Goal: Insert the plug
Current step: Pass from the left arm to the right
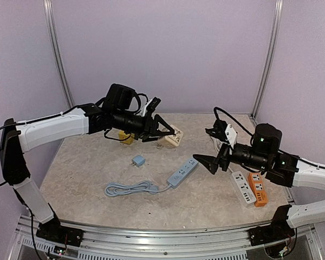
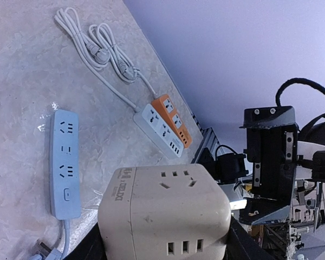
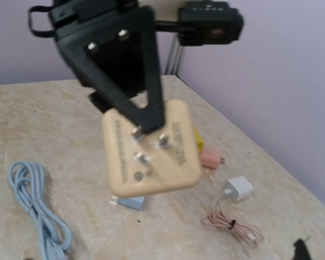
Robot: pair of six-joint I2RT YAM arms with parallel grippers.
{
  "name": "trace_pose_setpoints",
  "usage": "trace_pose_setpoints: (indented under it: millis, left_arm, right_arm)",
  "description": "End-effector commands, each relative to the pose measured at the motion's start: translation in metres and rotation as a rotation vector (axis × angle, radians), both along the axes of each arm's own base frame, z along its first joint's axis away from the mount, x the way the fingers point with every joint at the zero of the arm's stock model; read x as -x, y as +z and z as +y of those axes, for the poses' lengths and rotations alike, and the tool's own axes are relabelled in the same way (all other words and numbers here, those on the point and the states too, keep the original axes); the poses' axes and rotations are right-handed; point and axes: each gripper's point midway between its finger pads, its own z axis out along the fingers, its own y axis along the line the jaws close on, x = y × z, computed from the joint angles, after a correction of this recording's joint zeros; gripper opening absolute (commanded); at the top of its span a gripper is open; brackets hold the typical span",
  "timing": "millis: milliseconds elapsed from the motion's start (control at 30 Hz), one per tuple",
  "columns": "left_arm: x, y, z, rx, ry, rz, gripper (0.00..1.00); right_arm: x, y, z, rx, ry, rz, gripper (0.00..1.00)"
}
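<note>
Left gripper is clamped on the beige cube socket adapter, holding it up in the air with its prongs facing my right wrist cam. Right gripper is spread wide with nothing in it, hanging near one end of the blue power strip.

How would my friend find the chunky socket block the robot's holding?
Start at the left arm, white with a black end. Its fingers grip a cream cube. The blue strip, white strip and orange strip are long and flat; this one is a chunky cube with socket holes on several faces.
</note>
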Motion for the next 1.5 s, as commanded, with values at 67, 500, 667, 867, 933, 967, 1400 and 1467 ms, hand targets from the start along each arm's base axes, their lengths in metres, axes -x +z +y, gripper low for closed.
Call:
trace_pose_setpoints:
  millis: [67,500,667,867,933,967,1400,1467]
  left_arm:
    - [0.023,0.06,-0.019,0.194,-0.108,-0.046,0.02]
    - [0.05,0.07,-0.051,0.33,-0.25,0.031,0.02]
    - [0.057,0.068,-0.058,0.347,-0.28,0.055,0.03]
    - [0.058,0.068,-0.063,0.371,-0.301,0.077,0.03]
    - [0.058,0.068,-0.064,0.378,-0.303,0.084,0.03]
    - [0.059,0.068,-0.064,0.379,-0.305,0.09,0.03]
    - [0.061,0.063,-0.071,0.396,-0.327,0.132,0.03]
    - [0.062,0.062,-0.072,0.398,-0.334,0.14,0.04]
  right_arm:
    - [0.022,0.01,0.007,-0.041,0.117,-0.104,1.0]
    - [0.019,0.011,0.008,-0.056,0.096,-0.18,0.99]
    - [0.022,0.014,0.011,-0.068,0.114,-0.199,0.98]
    - [0.025,0.019,0.015,-0.096,0.134,-0.22,0.9]
    - [0.024,0.019,0.015,-0.096,0.129,-0.226,0.88]
    - [0.024,0.019,0.015,-0.093,0.132,-0.23,0.86]
    - [0.019,0.019,0.014,-0.096,0.1,-0.273,0.74]
    - [0.018,0.019,0.016,-0.088,0.101,-0.274,0.71]
